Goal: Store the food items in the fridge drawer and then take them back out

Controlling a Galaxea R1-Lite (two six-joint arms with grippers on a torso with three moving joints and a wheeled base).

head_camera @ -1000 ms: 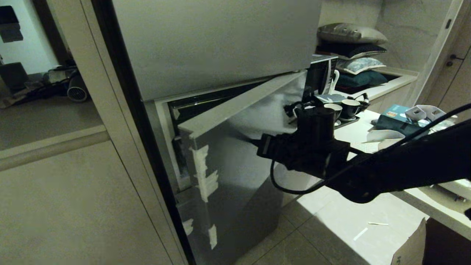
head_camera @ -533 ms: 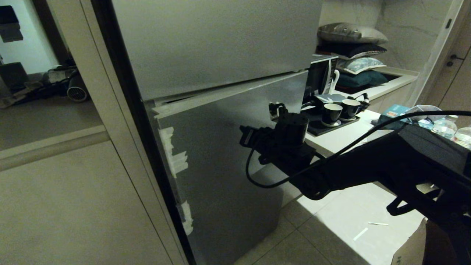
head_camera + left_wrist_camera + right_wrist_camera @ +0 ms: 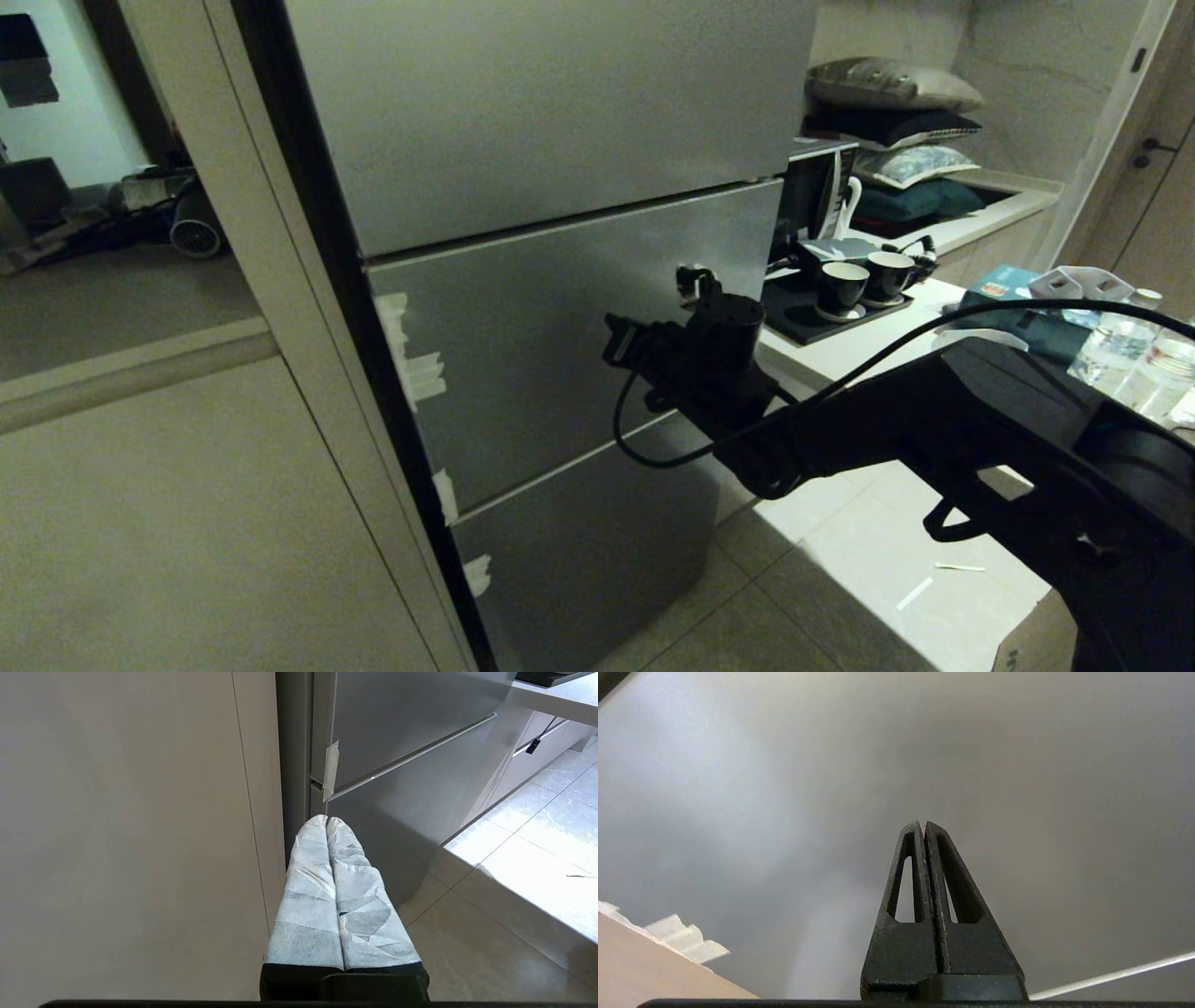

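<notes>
Steel-grey fridge fronts fill the middle of the head view: an upper door, a middle door and a lower front (image 3: 579, 551), all flush and closed, with scraps of white tape (image 3: 411, 364) stuck along their left edge beside the dark frame. The fridge drawer and the food items cannot be seen in any view; whatever lies behind the closed fronts is hidden. The right arm reaches in from the lower right, and its right end effector (image 3: 923, 828) is clenched, the two black fingers pressed together with nothing between them, the tips pointing at the plain grey surface of the middle door; whether they touch it cannot be told. A cable loops below the wrist. The left end effector (image 3: 326, 820), its fingers wrapped in pale paper-like covering, is also clenched and empty, hanging low near the joint between the lower fridge fronts and the beige cabinet panel (image 3: 131, 835). To the right of the fridge a pale tabletop (image 3: 868, 345) carries a dark tray with two cups (image 3: 864, 280), a teal box (image 3: 1004, 299) and clear water bottles (image 3: 1120, 345). Behind them, cushions (image 3: 896, 121) are stacked.
</notes>
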